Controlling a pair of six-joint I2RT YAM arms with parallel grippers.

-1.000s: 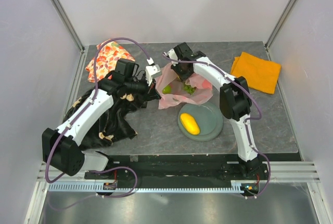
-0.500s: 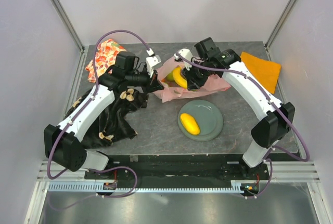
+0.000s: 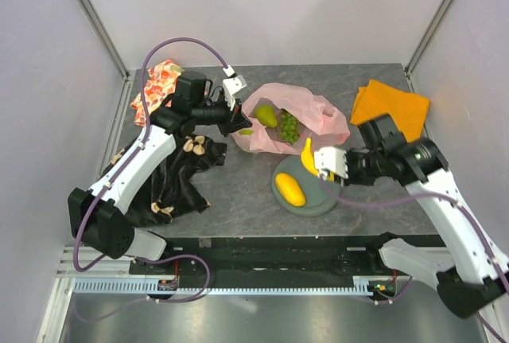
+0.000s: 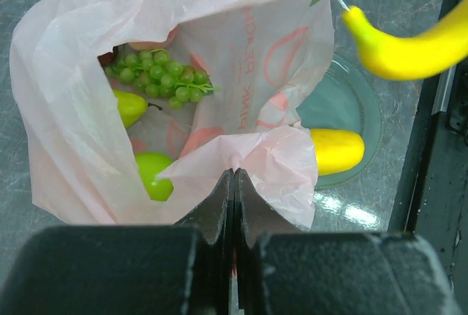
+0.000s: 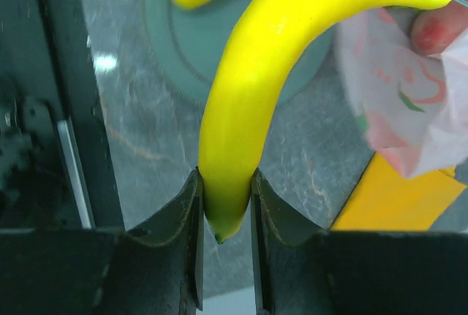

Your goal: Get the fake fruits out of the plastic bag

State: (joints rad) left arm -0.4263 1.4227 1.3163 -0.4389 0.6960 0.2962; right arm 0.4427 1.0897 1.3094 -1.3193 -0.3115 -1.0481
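The pink plastic bag (image 3: pixel 306 116) lies open at the table's middle back. My left gripper (image 3: pixel 238 120) is shut on its near rim (image 4: pixel 235 176). Inside the bag (image 4: pixel 241 37) I see green grapes (image 4: pixel 157 77), a green pear (image 4: pixel 130 107) and a green apple (image 4: pixel 152 176). My right gripper (image 3: pixel 322 161) is shut on the end of a yellow banana (image 3: pixel 308 156), held above the grey plate (image 3: pixel 318 198); in the right wrist view the banana (image 5: pixel 270 59) sits between the jaws of the gripper (image 5: pixel 224 205). A yellow mango (image 3: pixel 290 189) lies on the plate.
An orange cloth (image 3: pixel 390 108) lies at the back right. A floral fabric (image 3: pixel 155 88) lies at the back left, and a dark crumpled cloth (image 3: pixel 171 180) under the left arm. The table's front edge (image 3: pixel 318 239) is just in front of the plate.
My right gripper has lifted the banana out of the bag and carried it towards the near right, over the plate. The left gripper keeps its hold on the bag.
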